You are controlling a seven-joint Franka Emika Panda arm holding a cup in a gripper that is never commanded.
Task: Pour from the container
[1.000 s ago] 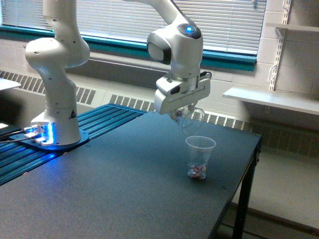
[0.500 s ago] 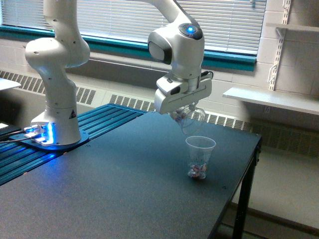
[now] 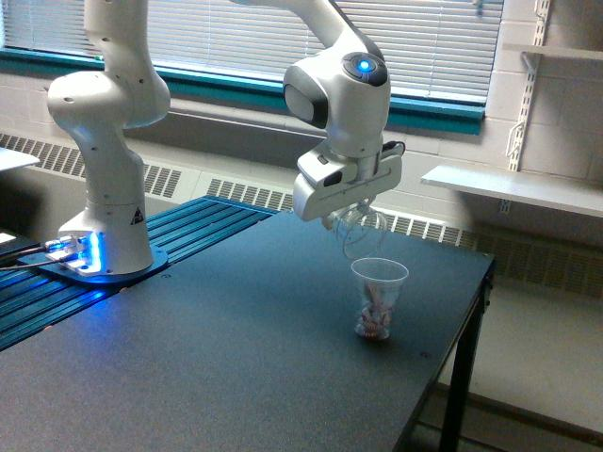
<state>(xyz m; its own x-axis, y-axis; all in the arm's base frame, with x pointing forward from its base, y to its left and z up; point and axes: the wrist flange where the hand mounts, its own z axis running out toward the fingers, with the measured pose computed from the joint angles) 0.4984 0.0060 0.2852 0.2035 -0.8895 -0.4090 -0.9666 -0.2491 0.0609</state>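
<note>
Over the dark bench [image 3: 236, 358], our end effector [image 3: 350, 218] grips the tilted transparent cup [image 3: 360, 231] just above a ribbed plastic cup [image 3: 379, 298].

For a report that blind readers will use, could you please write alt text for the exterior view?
A white robot arm's gripper holds a small clear container tipped just above a ribbed plastic cup standing on a dark table. The cup already has small pieces piled at its bottom. Behind are window blinds.
</note>
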